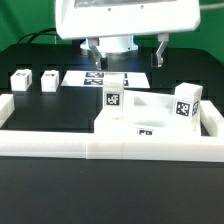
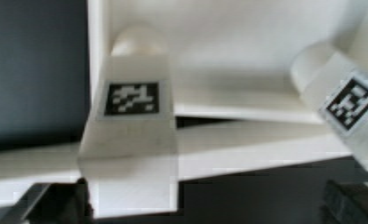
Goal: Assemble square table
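The large white thick square plastic slab (image 1: 158, 117) sits in the corner of the long low white border wall (image 1: 60, 146), on the exterior view's right. Two short white tagged legs stand upright on it, one (image 1: 113, 95) under the gripper (image 1: 108, 58) and one (image 1: 187, 103) further right. Two more legs (image 1: 20, 80) (image 1: 49, 78) lie close side by side on the black table. The jaws are spread wide (clamped on nothing).

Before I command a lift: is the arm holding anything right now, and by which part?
Nothing is held: the gripper hangs open above the upright leg, fingers clear of it.
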